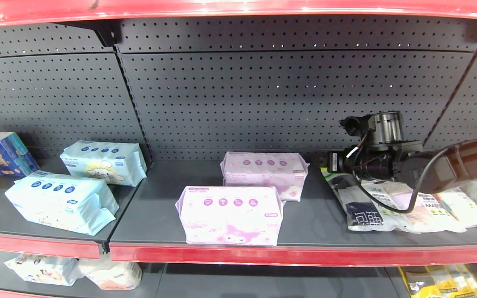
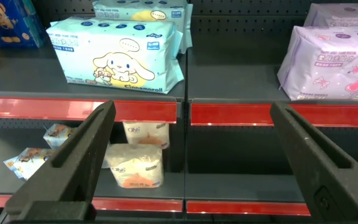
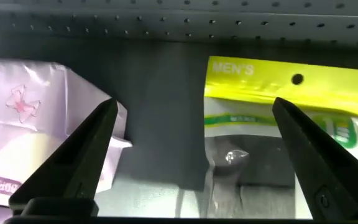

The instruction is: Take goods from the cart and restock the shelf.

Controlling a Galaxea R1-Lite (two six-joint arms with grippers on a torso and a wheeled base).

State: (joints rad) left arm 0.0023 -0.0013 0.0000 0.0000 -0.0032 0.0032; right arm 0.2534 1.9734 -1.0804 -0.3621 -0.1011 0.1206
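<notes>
Red-lipped shelf (image 1: 296,252) is faced by the left claw (image 2: 192,107), held spread and empty before its front edge. Pink packs (image 1: 230,215) are seen mid-shelf, blue packs (image 1: 62,203) to the left. Farther in, the right claw (image 3: 194,106) is held spread, gripping nothing, over a yellow-headed packet (image 3: 291,124) laid flat near the pegboard (image 1: 263,91). A placement is judged finished; a withdrawal clear of the packet and a fresh item from the cart are called for next.
</notes>
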